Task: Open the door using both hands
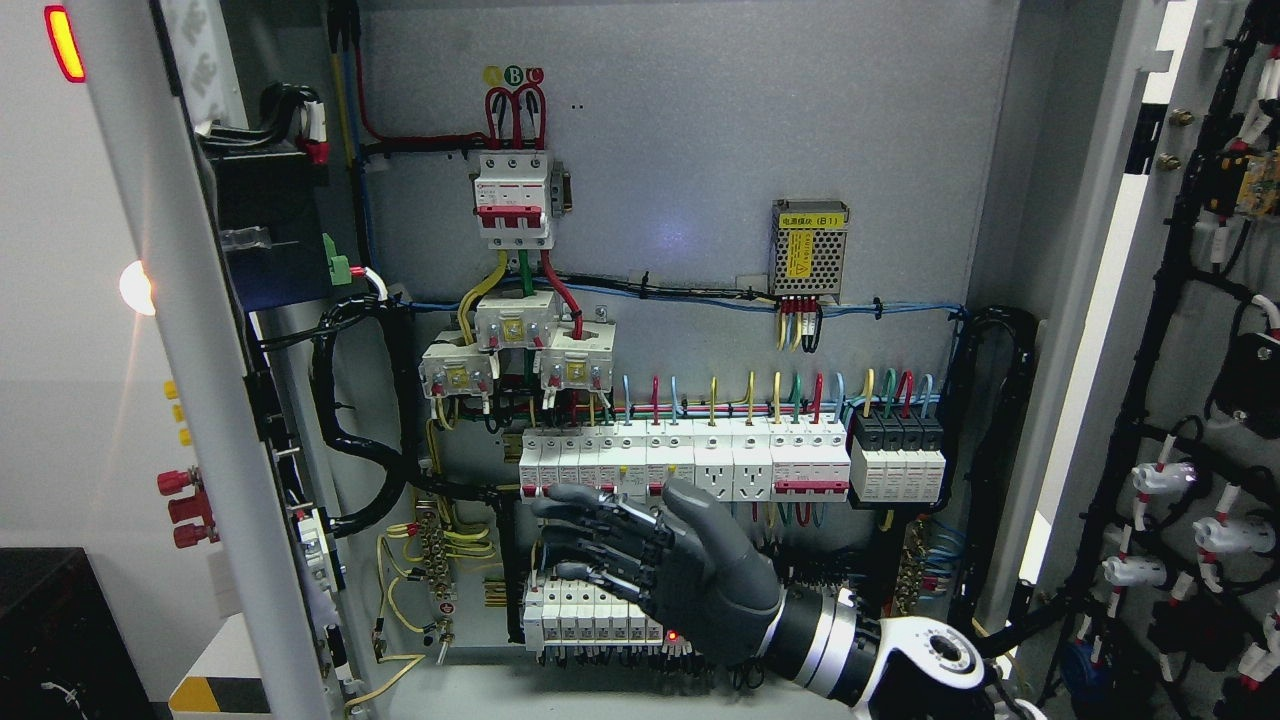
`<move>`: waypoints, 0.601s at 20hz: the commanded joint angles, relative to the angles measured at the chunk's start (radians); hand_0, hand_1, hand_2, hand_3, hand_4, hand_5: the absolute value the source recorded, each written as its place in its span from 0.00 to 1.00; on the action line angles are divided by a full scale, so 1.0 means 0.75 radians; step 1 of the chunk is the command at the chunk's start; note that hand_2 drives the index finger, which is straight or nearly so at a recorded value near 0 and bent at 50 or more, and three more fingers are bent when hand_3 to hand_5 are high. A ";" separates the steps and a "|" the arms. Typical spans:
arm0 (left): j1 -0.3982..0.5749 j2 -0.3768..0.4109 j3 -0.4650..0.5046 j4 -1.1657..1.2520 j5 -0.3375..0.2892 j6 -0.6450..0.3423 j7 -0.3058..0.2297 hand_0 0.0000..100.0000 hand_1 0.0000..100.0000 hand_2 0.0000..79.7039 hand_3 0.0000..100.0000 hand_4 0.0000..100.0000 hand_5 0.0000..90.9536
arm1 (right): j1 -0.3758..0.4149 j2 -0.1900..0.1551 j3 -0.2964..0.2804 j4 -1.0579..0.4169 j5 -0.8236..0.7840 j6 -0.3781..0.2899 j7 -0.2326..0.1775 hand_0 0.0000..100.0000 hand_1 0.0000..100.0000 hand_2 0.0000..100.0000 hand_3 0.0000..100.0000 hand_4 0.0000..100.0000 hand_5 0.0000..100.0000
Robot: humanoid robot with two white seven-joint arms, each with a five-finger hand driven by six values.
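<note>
Both doors of the grey electrical cabinet stand open. The left door [190,330] is swung out toward me at the picture's left, edge-on. The right door [1190,380] is swung wide at the right, its inner side showing black cable bundles and white plugs. My right hand [600,545], dark grey with a white and black wrist, comes in from the lower right. It hovers in front of the lower rows of breakers [680,465], palm flat, fingers stretched out to the left and holding nothing. It touches neither door. My left arm is out of sight.
Inside the cabinet a grey back panel [700,150] carries a red-and-white main breaker [513,198], a small power supply [810,250], current transformers and coloured wiring. A black box [50,630] stands at the lower left outside the cabinet.
</note>
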 commanded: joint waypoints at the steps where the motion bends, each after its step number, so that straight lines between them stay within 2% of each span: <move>1: 0.010 0.000 0.033 0.000 0.000 0.001 0.000 0.00 0.00 0.00 0.00 0.00 0.00 | 0.093 0.049 0.297 -0.151 0.015 0.000 -0.005 0.19 0.00 0.00 0.00 0.00 0.00; 5: 0.010 0.000 0.033 -0.002 0.000 0.001 0.000 0.00 0.00 0.00 0.00 0.00 0.00 | 0.140 0.125 0.333 -0.147 0.129 -0.002 -0.005 0.19 0.00 0.00 0.00 0.00 0.00; 9: 0.010 0.000 0.033 0.000 0.000 0.001 0.000 0.00 0.00 0.00 0.00 0.00 0.00 | 0.148 0.162 0.378 -0.143 0.178 -0.004 -0.005 0.19 0.00 0.00 0.00 0.00 0.00; 12: 0.010 0.000 0.033 0.000 0.000 0.001 0.000 0.00 0.00 0.00 0.00 0.00 0.00 | 0.148 0.251 0.397 -0.141 0.183 0.004 -0.007 0.19 0.00 0.00 0.00 0.00 0.00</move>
